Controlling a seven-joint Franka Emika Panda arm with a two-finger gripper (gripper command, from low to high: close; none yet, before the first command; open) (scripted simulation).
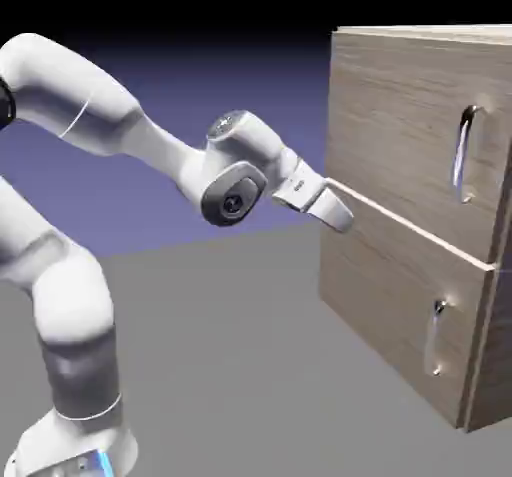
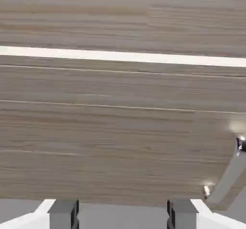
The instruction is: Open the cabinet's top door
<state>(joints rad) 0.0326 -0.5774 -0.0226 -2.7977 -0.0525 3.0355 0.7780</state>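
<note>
Hand (image 1: 343, 215) spread, just beside cabinet (image 1: 400, 115) edge.

The exterior view's right edge cuts off the cabinet (image 1: 400, 115). In the hand view, the lower handle (image 2: 229, 175) runs off the right edge, and the top door's handle (image 1: 464, 155) is out of frame.

Even, soft rendered light; the blue-violet backdrop (image 1: 200, 95) darkens to black at the top. Bright glints sit on the 2 vertical silver handles (image 1: 463, 155) (both views). The boxy light-brown wood-grain cabinet (image 1: 400, 115) shows slightly smeared grain.
</note>
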